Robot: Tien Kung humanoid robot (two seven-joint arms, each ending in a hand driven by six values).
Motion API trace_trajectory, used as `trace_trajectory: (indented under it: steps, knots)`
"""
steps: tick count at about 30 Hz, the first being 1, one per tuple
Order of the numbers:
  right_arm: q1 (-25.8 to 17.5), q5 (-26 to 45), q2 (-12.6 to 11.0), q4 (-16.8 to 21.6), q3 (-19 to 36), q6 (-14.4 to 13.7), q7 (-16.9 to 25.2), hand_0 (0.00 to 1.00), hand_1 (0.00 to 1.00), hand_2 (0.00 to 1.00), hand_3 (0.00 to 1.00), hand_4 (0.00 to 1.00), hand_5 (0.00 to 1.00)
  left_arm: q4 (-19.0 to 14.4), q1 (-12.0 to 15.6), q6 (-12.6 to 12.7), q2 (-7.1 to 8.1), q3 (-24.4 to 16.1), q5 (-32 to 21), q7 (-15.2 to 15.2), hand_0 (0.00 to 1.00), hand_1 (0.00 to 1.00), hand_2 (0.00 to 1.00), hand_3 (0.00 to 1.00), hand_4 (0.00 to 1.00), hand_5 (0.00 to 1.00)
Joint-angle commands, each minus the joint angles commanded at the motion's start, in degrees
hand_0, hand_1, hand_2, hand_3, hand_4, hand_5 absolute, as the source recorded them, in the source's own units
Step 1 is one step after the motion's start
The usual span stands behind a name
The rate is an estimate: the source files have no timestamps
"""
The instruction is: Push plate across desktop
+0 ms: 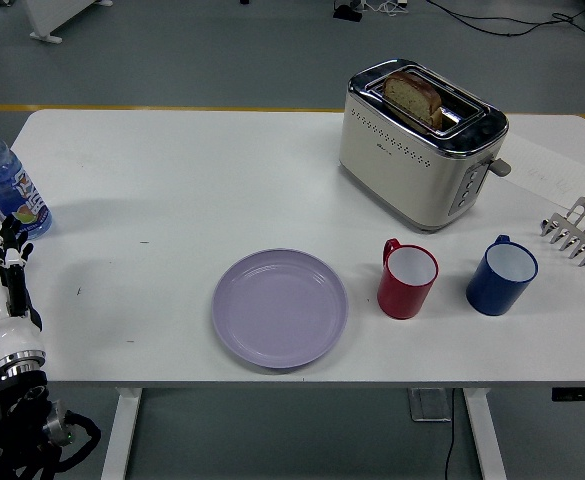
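1. The plate [280, 308] is lilac and empty, and it lies flat on the worktop [202, 180], near the front edge and a little left of the middle. Nothing touches it.

2. Just to its right you see the red mug [407, 279], close to the plate's rim but apart from it. Further right stands the blue mug [501, 274], and behind both mugs the toaster [420, 142] with a slice of bread [413, 97] in its slot. A small metal rack [576, 233] sits at the far right edge.

3. To the left of the plate the worktop is free for a long way, up to the water bottle [2, 184] at the left edge. Behind the plate it is free too.

4. The left hand [8, 275] is at the left edge of the worktop, just in front of the bottle and well apart from the plate. Its fingers are stretched out straight and grasp nothing. The right hand is not visible.

5. How far the task is, you cannot decide from this moment alone. The plate in this place, with the hand far from it, fits a plate that waits for the push, and it fits equally a plate that was already slid here.

6. If a push remains, I judge that the open side is left or backward, because the red mug blocks the right.
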Motion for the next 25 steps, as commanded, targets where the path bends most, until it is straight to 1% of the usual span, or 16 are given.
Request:
trace_trajectory:
  steps: [10,25]
  knots:
    - [-0.2,0.5,0.0,0.0,-0.3,0.0,0.2,0.628,0.588,0.673,0.601,0.355,0.381,-0.4,0.1,0.2,0.1,-0.5,0.2,0.0,0.842,0.886,0.907,0.882,0.571,0.997]
    - [0.6,1.9,-0.1,-0.1,-1.1,-0.2,0.7,0.627,0.588,0.673,0.601,0.354,0.381,-1.0,-0.9,0.4,0.36,-1.0,0.2,0.0,0.839,0.884,0.904,0.873,0.57,0.988]
